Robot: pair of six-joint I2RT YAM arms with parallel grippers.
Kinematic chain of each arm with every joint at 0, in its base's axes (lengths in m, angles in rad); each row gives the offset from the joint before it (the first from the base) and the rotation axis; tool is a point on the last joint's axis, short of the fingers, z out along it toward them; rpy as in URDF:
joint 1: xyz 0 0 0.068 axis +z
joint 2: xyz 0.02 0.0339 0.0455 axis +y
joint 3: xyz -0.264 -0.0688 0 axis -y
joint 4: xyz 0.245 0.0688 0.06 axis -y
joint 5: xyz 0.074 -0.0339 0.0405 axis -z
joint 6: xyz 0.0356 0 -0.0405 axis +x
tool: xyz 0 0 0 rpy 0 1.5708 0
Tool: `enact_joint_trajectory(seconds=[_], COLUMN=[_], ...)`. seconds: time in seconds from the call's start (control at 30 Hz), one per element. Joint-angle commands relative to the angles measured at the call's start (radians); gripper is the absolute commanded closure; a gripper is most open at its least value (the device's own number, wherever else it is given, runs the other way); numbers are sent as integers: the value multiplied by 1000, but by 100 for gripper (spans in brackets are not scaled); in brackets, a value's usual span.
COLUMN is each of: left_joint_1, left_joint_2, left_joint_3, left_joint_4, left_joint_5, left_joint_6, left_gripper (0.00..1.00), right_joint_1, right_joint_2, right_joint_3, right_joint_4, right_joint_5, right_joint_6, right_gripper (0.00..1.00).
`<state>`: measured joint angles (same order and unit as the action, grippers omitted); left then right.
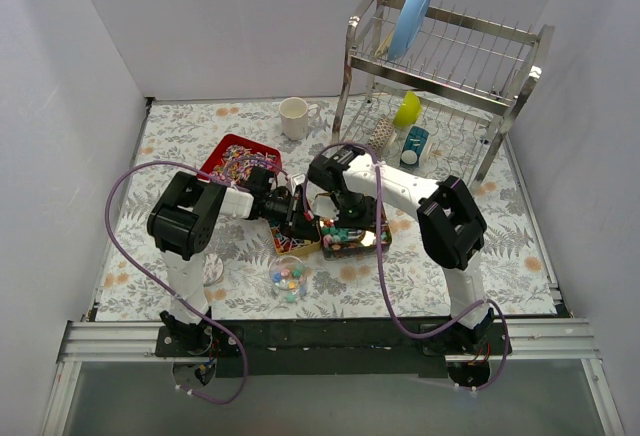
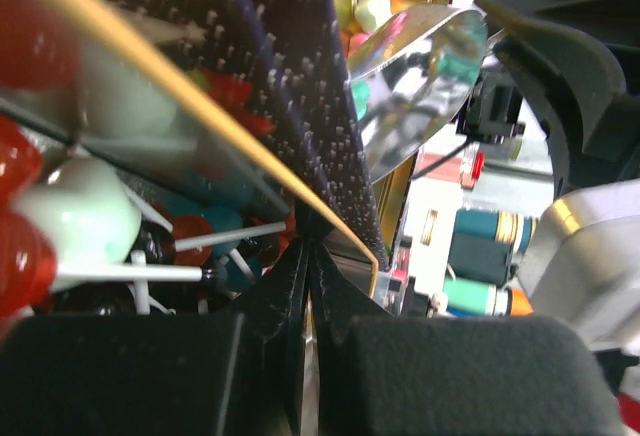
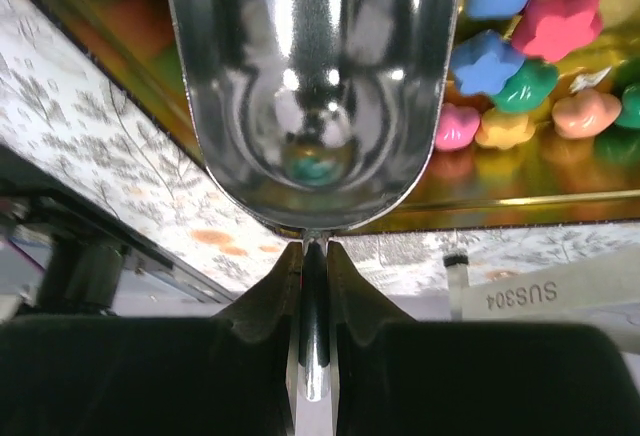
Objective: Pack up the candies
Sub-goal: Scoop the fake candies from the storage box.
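Floral tabletop [image 1: 450, 256]: left claw [image 2: 305, 256] pinches tray wall [image 2: 300, 106], right claw [image 3: 313, 251] scoop handle [image 3: 313, 366], candies [image 3: 520, 56] beyond.

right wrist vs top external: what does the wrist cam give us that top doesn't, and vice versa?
Only right wrist: the metal scoop close up, its handle pinched in the shut right end effector; single star-shaped candies told apart by colour; a SUS304 stamp on a metal part.
Only top external: dish rack, white mug, red tray, clear bowl, left arm.
Both: gold tray, floral table cover.
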<state>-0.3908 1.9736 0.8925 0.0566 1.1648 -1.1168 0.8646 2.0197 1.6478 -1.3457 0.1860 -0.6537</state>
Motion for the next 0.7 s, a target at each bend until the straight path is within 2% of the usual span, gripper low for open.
enact_joint_trajectory(seconds=[0.0, 0.3, 0.4, 0.53, 0.67], left_joint_1=[9, 12, 13, 13, 13], left_joint_2=[-16, -35, -41, -38, -35], left_joint_3=[51, 26, 25, 20, 22], left_joint_4=[37, 63, 51, 52, 75], left_joint_5=[6, -1, 6, 9, 4], left_joint_6=[-25, -49, -43, -41, -66], left_gripper=[100, 100, 100, 100, 100], right_joint_1=[-15, -33, -50, -79, -81], right_joint_2=[51, 60, 86, 131, 140], right_joint_3=[92, 72, 121, 207, 179], right_joint_4=[175, 198, 195, 191, 203], right_joint_5=[-178, -249, -260, -232, -191], right_joint_6=[113, 192, 230, 285, 289], right_gripper=[99, 99, 99, 99, 99])
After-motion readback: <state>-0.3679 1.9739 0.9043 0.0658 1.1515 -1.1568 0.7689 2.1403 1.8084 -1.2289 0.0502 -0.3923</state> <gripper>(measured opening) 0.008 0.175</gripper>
